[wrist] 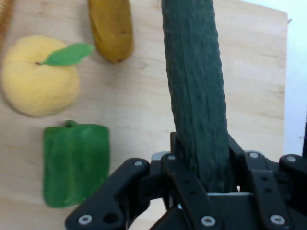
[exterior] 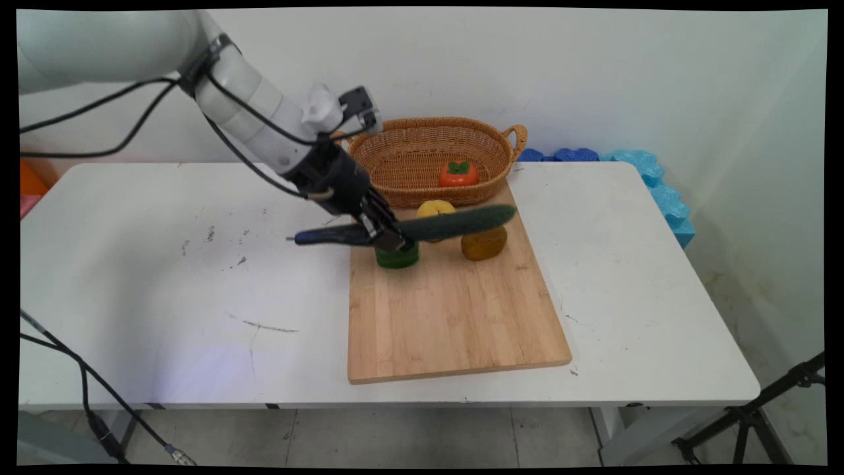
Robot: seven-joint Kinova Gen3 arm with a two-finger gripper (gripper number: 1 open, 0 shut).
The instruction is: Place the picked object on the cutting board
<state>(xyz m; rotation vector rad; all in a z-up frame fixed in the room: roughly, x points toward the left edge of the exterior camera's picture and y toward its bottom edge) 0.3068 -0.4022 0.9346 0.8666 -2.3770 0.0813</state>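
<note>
Gripping a cucumber (exterior: pixel 455 223) crosswise, the claw (exterior: pixel 386 232) above the cutting board (exterior: pixel 455 316), long axis level, tip toward the right.

No legible text, label, brand, number or sign is seen on any surface in either view; none is found on the arm, the produce or the counter (exterior: pixel 626 277).

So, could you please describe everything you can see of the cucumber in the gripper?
The cucumber is long, dark green, with a bumpy, ridged skin, and looks like a toy. The gripper is shut around its middle, holding it roughly level in the air above the far part of the cutting board. Below it lie a green pepper, a yellow fruit and a brownish piece, none touching it.
</note>
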